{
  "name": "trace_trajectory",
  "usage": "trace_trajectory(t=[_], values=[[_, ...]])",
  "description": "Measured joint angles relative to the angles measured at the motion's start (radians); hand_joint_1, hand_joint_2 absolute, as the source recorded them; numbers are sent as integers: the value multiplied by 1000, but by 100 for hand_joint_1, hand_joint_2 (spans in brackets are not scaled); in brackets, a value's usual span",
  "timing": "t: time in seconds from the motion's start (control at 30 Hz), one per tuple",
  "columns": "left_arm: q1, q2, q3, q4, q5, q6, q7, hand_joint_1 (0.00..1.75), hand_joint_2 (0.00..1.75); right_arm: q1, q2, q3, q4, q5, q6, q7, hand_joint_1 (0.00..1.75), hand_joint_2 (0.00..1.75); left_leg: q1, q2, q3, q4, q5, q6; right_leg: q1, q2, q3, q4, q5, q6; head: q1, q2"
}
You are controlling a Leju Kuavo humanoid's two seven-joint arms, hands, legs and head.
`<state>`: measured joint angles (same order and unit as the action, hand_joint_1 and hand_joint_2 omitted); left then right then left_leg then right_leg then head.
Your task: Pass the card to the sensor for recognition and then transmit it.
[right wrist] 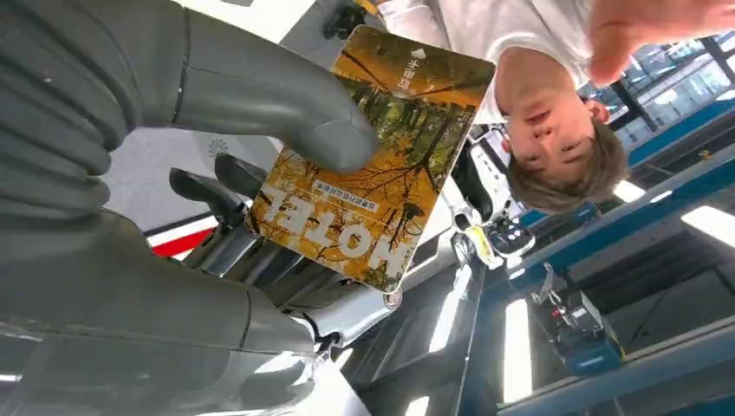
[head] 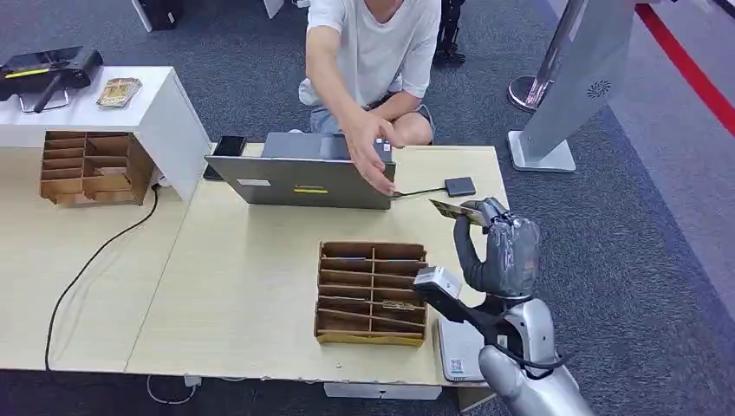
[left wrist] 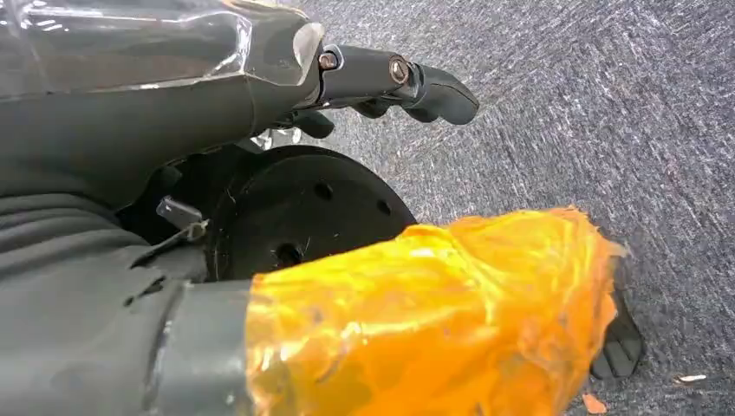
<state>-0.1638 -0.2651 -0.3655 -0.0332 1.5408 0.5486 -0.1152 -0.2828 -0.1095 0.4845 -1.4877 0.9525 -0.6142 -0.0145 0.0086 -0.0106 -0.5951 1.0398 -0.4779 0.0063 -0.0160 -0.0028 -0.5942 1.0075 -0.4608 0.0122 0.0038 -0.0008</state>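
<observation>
My right hand [head: 503, 247] is raised over the table's right side and pinches a yellow hotel card [head: 457, 211] between thumb and fingers. The right wrist view shows the card [right wrist: 381, 165] close up, with the thumb [right wrist: 286, 104] pressed on its face. The small dark sensor pad [head: 460, 186] lies on the table just beyond the card, wired to the laptop [head: 303, 178]. A person's hand [head: 374, 154] reaches over the laptop toward the card. My left hand [left wrist: 381, 82] hangs over grey carpet with nothing in it, fingers loosely curled.
A wooden card organizer [head: 373, 293] with several slots sits to the left of my right hand. A second organizer [head: 91, 166] stands at the left under a white shelf [head: 156, 104]. A grey kiosk stand [head: 563, 95] rises at the right beyond the table.
</observation>
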Motion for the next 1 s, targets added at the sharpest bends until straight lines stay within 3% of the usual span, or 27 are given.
trace_trajectory(t=[0.5, 0.53, 0.57, 0.6, 0.77, 0.8, 1.0], values=[[0, 3, 0, 0, 0, 0, 7, 0, 0, -161, 49, 103, 119, 27, 88, 53, 175, 175, 0, 0, 0, 0, 0, 0, 0, 0, 0, 1, 0, 0, 0, 0], [0, 3, 0, 0, 0, 0, 7, 0, 0, -170, 53, 112, 129, 24, 93, 56, 157, 175, 0, 0, 0, 0, 0, 0, 0, 0, 0, 1, 0, 0, 0, 0], [0, 3, 0, 0, 0, 0, 7, 0, 0, -176, 58, 118, 137, 20, 98, 56, 9, 175, 0, 0, 0, 0, 0, 0, 0, -1, 0, 1, 0, 0, 0, 0], [0, 3, 0, 0, 0, 0, 7, 0, 0, -182, 63, 125, 145, 13, 103, 57, 0, 175, 0, 0, 0, 0, 1, 0, 0, -1, 0, 1, 0, 0, 0, 0], [0, 3, 0, 0, 0, 0, 7, 0, 0, -206, 79, 153, 179, -8, 118, 55, 0, 175, 0, 0, 0, 0, 1, -1, 0, 0, 0, 1, 0, 0, 0, 0], [0, 3, 0, 0, 0, 0, 7, 0, 0, -209, 81, 158, 184, -8, 118, 55, 0, 0, 0, 0, 0, 0, 1, -1, 0, 0, 0, 1, 0, 0, 0, 0], [0, 3, 0, 0, 0, 0, 7, 0, 0, -218, 85, 174, 200, -10, 117, 50, 0, 0, 0, 0, 0, 0, 1, -1, 0, 0, 0, 1, 0, 0, 0, 0]])
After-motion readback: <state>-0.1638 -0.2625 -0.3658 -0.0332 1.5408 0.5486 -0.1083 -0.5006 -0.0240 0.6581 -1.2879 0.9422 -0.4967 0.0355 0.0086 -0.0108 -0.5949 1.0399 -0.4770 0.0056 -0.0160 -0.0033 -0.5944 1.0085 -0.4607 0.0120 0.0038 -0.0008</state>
